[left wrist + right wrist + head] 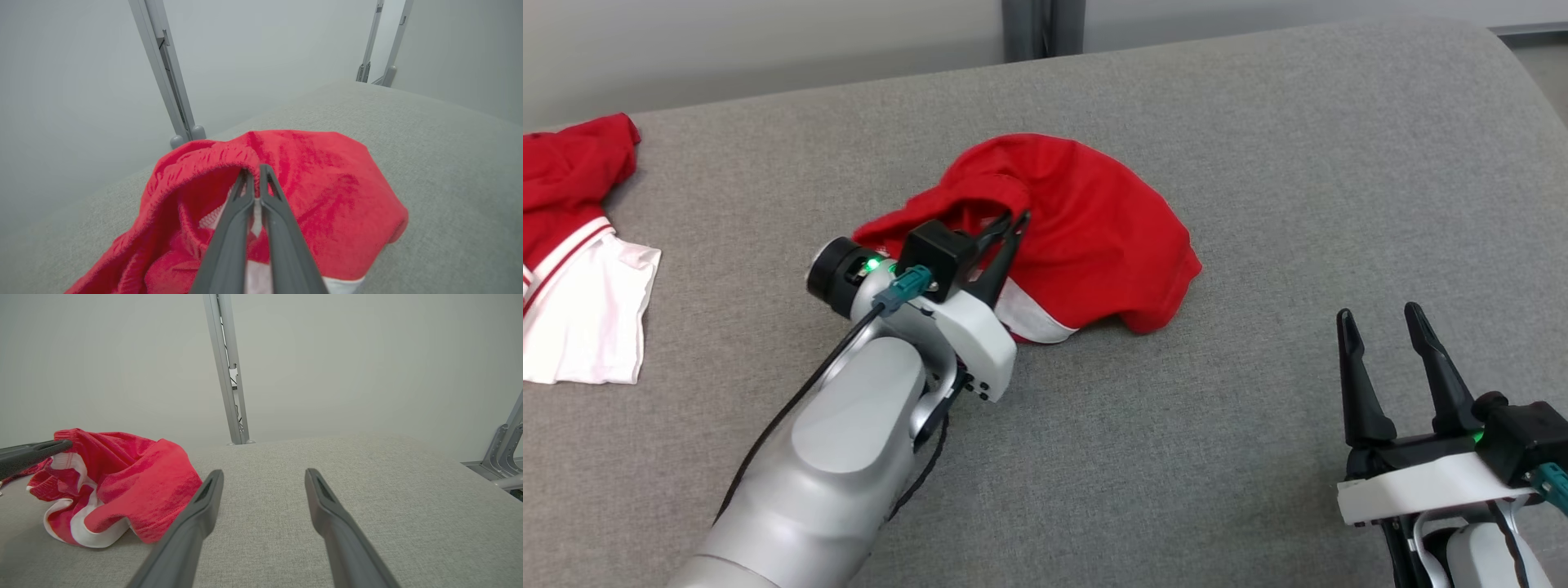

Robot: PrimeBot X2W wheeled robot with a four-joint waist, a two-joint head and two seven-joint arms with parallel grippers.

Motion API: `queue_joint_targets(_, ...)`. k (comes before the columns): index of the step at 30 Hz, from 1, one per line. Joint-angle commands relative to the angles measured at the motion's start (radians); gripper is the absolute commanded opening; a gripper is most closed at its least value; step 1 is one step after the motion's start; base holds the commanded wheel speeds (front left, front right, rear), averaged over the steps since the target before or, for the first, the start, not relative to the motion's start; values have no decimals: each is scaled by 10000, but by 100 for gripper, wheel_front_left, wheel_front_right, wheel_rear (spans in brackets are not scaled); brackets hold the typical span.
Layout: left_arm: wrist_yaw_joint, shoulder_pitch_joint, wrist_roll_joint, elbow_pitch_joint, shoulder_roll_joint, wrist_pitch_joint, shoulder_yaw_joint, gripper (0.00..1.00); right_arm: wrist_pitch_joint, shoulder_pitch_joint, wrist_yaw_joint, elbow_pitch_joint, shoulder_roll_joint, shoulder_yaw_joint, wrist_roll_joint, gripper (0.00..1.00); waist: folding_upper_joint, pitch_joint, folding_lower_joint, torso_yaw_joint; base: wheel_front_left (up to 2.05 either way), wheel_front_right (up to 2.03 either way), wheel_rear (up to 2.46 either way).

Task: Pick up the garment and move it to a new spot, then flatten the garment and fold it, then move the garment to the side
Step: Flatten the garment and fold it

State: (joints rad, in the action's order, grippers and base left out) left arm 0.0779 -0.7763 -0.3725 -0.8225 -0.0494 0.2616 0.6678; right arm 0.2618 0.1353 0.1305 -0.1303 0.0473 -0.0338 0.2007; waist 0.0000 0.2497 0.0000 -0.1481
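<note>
A red garment with white trim (1086, 229) lies bunched in the middle of the grey padded surface (1258, 163). My left gripper (1017, 219) is shut on a ribbed red edge at the garment's upper left, lifting that edge into a hump. The left wrist view shows both dark fingers pressed together on the red hem (256, 169), with the garment (327, 196) draped behind them. My right gripper (1380, 314) stands open at the lower right, well apart from the cloth. From the right wrist camera its gripper (263, 473) is open over bare fabric, the garment (135, 486) to its left.
A second red and white garment (572, 245) lies at the left edge of the surface. A metal frame post (229, 375) rises behind the far edge. More frame legs (380, 45) stand at the far corner.
</note>
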Motion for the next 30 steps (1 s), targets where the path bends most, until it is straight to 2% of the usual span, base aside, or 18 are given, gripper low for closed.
queue_joint_targets(1, -90, 95, -185, 390, -19, 47, 232, 0, 50, -102, 5, -23, 61, 25, 58, 100, 0, -206, 0, 130, 0, 0, 0)
queue_joint_targets(10, -826, 365, -1144, 3115, -31, -796, 1649, 0, 51, -501, 3, -110, 61, 204, 90, 100, 0, -946, 0, 620, 0, 0, 0)
queue_joint_targets(16, -1385, 592, -1366, 5300, -35, -1601, 1880, 0, 50, -766, 3, -152, 61, 326, 139, 100, 0, -1395, 0, 1002, 0, 0, 0)
queue_joint_targets(19, -1679, 779, -1536, 6187, -235, -2041, 1743, 0, 50, -810, 5, -131, 60, 325, 189, 100, 0, -1515, 0, 1124, 0, 0, 0)
queue_joint_targets(24, -2281, 1488, -1813, 6307, -897, -2400, 1290, 0, 51, -780, 5, -127, 64, 196, 221, 100, 0, -1501, 0, 1215, 0, 0, 0)
queue_joint_targets(30, -2678, 2543, -2440, 5067, -1666, -2065, 476, 0, 50, -757, 3, -184, 63, 166, 85, 100, 0, -1360, 0, 1319, 0, 0, 0)
